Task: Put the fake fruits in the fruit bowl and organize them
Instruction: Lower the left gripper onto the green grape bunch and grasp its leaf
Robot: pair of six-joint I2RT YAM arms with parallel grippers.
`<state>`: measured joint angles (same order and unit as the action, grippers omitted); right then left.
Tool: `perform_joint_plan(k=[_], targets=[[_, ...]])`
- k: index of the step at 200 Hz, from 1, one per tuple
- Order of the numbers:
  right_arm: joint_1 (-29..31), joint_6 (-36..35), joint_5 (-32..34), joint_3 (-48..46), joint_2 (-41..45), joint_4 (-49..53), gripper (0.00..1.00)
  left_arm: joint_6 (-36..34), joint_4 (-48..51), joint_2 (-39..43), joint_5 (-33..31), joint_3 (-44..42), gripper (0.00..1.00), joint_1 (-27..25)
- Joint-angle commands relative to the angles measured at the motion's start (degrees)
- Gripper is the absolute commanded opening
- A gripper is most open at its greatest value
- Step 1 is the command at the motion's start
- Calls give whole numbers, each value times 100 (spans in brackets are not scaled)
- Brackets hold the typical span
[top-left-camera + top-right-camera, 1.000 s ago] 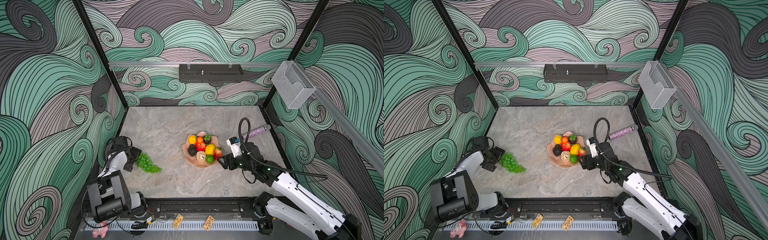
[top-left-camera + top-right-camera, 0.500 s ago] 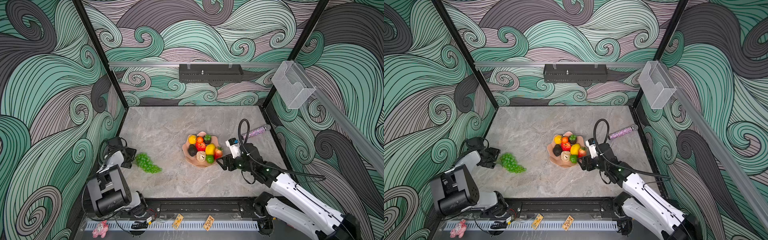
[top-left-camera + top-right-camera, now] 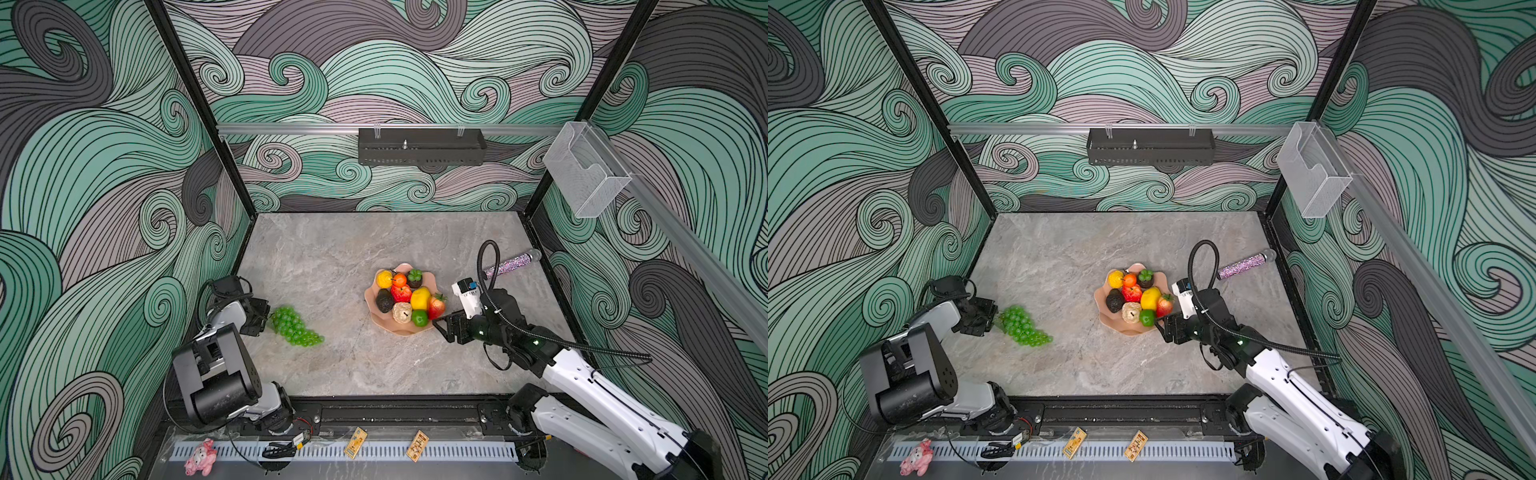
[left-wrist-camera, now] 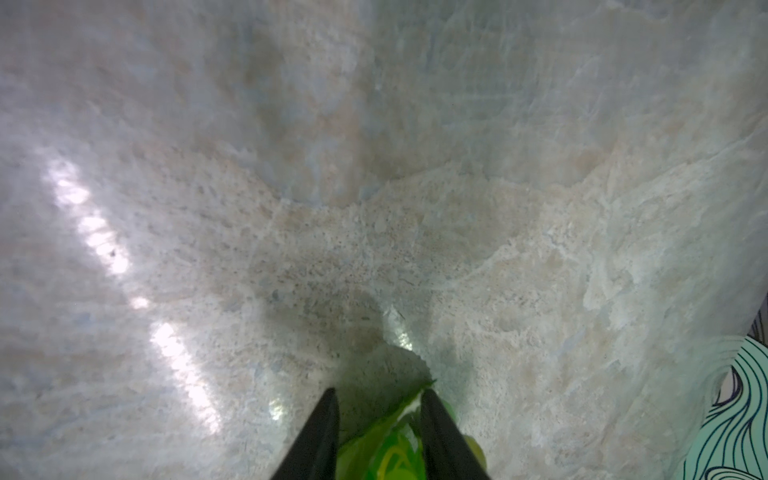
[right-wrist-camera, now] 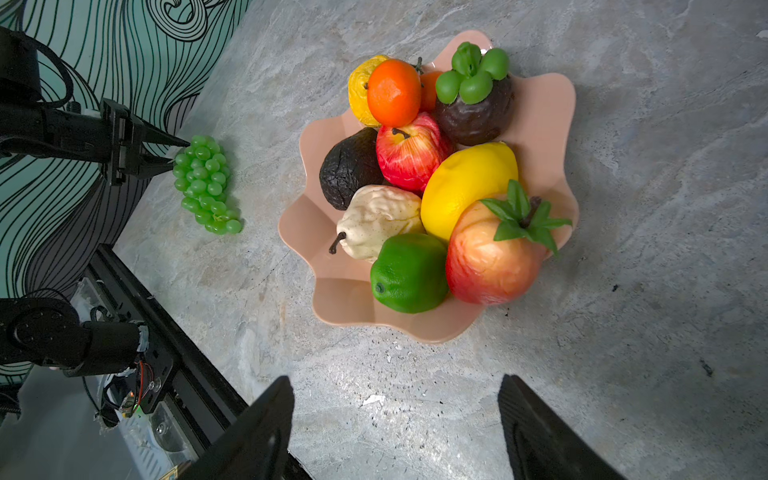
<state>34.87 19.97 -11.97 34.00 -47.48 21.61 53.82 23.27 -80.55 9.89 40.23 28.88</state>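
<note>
Fruit count first: nearly everything sits in the shallow salmon-pink bowl with the wavy rim [image 5: 345,307], near the centre in both top views. In it I can make out a glossy red apple [image 5: 409,151], a yellow lemon [image 5: 469,187], a green lime [image 5: 409,272], a leafy-topped red-and-yellow peach [image 5: 490,253], a dark wrinkled avocado [image 5: 349,168], a beige bumpy fruit [image 5: 380,220], a stemmed orange [image 5: 392,93] and a dark fruit with a green cap [image 5: 473,108]. They are heaped close, touching one another.

By my reading one job is left: the green plastic grape bunch [image 3: 295,328] lies on the grey marbled tabletop [image 3: 332,257] at the left, well apart from the bowl.

The bunch lies flat. Its long axis runs from upper left to lower right in a top view, with the broad stem end at the upper left and the tapered tip aimed lower right, a little below the line to the bowl.

My left gripper [image 3: 268,318] is at that stem end. Its jaws stand narrow, with green leaf between them in the left wrist view. Whether they pinch it yet I cannot tell.

My right gripper [image 5: 395,380] waits just beside the bowl's lower right rim, jaws wide and empty over bare table.
</note>
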Motion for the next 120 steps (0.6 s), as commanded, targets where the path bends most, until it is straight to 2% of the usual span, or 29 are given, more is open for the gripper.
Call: perform_joint_plan(k=[1, 80, 120], targets=[[29, -66, 45, -51, 66, -69, 78, 67, -120, -57, 160, -6, 33, 38], [28, -50, 10, -26, -19, -78, 78, -11, -77, 83, 323, 29, 7, 27], [30, -23, -23, 39, -100, -70, 78, -44, 110, 368, 464, 98, 0, 21]])
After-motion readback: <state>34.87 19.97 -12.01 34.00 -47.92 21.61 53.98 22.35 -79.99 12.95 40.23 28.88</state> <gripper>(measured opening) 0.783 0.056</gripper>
